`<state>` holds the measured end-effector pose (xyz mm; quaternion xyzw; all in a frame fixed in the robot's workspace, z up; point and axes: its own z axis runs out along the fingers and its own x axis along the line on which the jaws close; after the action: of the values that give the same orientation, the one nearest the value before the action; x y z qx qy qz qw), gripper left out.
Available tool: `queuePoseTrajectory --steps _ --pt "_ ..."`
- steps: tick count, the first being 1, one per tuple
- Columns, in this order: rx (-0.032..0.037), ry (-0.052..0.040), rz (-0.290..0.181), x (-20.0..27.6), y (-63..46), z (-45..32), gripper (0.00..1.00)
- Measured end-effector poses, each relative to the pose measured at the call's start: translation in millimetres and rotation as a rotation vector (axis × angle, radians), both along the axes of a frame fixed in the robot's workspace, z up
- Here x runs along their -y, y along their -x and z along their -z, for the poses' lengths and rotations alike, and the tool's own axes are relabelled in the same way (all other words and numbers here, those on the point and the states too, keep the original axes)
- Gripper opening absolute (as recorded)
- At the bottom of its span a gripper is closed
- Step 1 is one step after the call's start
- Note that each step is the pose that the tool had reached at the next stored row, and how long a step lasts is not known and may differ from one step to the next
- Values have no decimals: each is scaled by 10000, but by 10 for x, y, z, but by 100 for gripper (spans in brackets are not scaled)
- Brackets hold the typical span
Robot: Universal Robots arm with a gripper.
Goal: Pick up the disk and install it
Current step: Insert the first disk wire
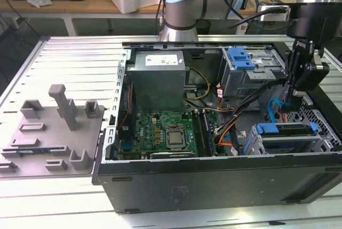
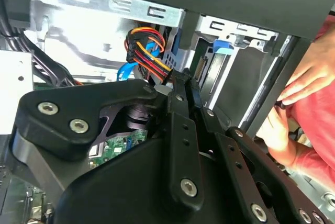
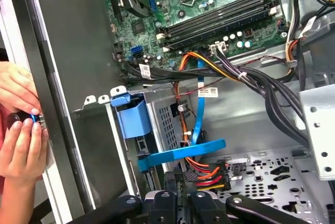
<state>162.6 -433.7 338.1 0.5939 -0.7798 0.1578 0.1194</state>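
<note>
The disk stands on edge in the grey drive cage at the front corner of the open computer case on the exterior view's right, with its blue carrier bracket along its top edge. My gripper hangs just above and behind that cage, pointing down. In the first wrist view the fingertips are nearly together, right beside a blue plastic bar and a red, orange and yellow power plug. The gripper in the second wrist view is nearly shut, with its tip at the same wire bundle.
A person's hands hold something small at the outer case wall, close to the cage. The motherboard, grey power supply box, an upper cage with a blue latch and black cables crowd the case. A grey fixture sits on the table.
</note>
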Motion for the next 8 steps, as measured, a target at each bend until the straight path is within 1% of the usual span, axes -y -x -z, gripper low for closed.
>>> queuePoseTrajectory --steps 6,8 --pt "0 -1 0 5 0 0 17" --pt "0 -27 -16 14 1 0 17"
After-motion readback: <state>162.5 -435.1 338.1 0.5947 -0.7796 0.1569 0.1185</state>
